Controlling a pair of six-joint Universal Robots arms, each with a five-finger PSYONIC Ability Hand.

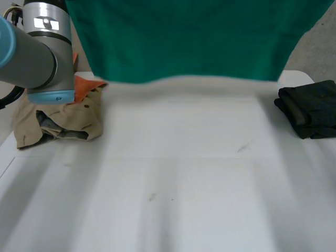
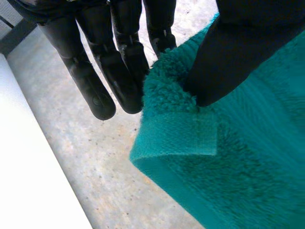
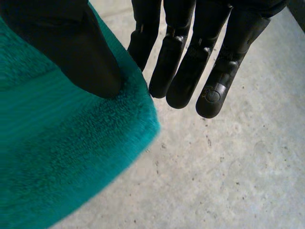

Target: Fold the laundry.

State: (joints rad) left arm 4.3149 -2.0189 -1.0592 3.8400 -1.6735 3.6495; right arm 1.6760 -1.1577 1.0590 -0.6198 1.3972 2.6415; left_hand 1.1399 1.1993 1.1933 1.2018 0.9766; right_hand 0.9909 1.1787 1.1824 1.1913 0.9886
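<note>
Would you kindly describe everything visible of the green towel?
The green towel is teal looped terry with a flat hemmed border. It is held up and hangs spread wide over the white table, its lower edge nearly straight. The left hand pinches one hemmed corner between thumb and fingers; the right hand pinches another corner likewise.

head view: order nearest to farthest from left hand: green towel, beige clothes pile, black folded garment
1. green towel, pinched in the left hand
2. beige clothes pile, left side, under the left arm
3. black folded garment, far right
</note>
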